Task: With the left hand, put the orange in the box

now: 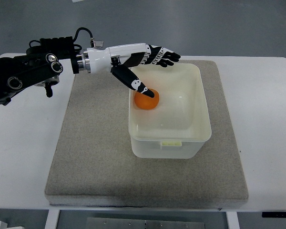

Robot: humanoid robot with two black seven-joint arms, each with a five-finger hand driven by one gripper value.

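Fingers (164, 56) of the left hand (143, 59) are stretching out flat and nearly straight over the far left corner of the box (200, 95), spread loosely and gripping nothing, while the thumb (132, 80) is angling down and forward into the box, its tip lying against or just above the top of the orange (148, 101); contact cannot be told for sure from this steep view. The orange is sitting on the floor of the box, close to the left wall and toward the far end, with the remainder of the white interior lying bare around it. The box is a pale, rounded-cornered plastic tub standing upright and open-topped, with a small tab showing on its near rim. It is resting on a grey felt-like mat (95, 162), toward the mat's right half, and the mat is lying on a white table (24, 152). Nothing is standing between the hand and the orange other than the left rim of the box, which the thumb is crossing. The white forearm section and the black wrist and upper arm (33, 69) are reaching in from the picture's left edge, running roughly level toward the right, palm turned downward over the box's edge.
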